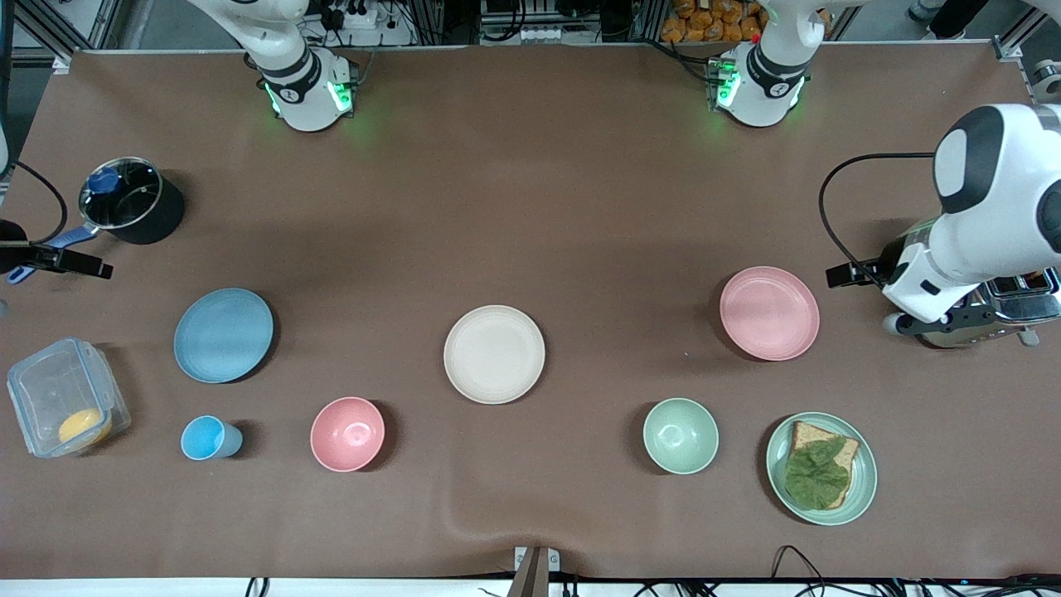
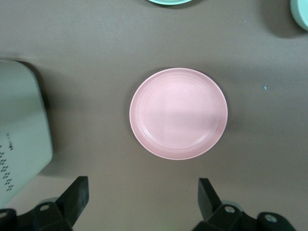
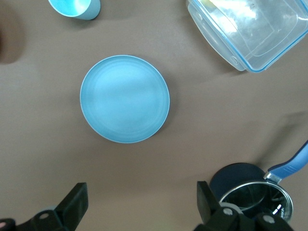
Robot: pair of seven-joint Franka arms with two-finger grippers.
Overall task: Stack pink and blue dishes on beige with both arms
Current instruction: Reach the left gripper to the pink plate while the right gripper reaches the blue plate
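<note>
- Front view: the beige plate (image 1: 494, 354) lies flat near the middle of the brown tabletop (image 1: 530, 191), with nothing on it.
- The blue plate (image 1: 223, 335) lies toward the right arm's end of the tabletop, well apart from the beige plate.
- The pink plate (image 1: 769, 313) lies toward the left arm's end, also well apart from the beige plate.
- Nearer the front camera stand a small blue cup (image 1: 210, 438), a pink bowl (image 1: 347, 434), a green bowl (image 1: 680, 435) and a green plate (image 1: 821, 468) carrying bread and a leaf.
- A clear lidded box (image 1: 66, 396) sits beside the blue plate at the right arm's end, and a dark pot (image 1: 131, 201) stands farther from the camera than that plate.
- The left arm (image 1: 986, 224) hangs over a metal toaster (image 1: 995, 307) beside the pink plate; only a dark edge of the right arm's hand shows at the frame border near the pot.
- Left wrist view: the left pincer (image 2: 142, 197) hovers above the tabletop with its fingers (image 2: 77, 195) spread wide and holding nothing; the pink plate (image 2: 178, 113) lies flat just past the fingertips.
- Right wrist view: the right pincer (image 3: 142, 199) is likewise spread wide and empty above the tabletop; the blue plate (image 3: 124, 98) lies flat ahead of it, with the pot (image 3: 252, 195), the clear box (image 3: 250, 29) and the blue cup (image 3: 74, 7) around the edges.
</note>
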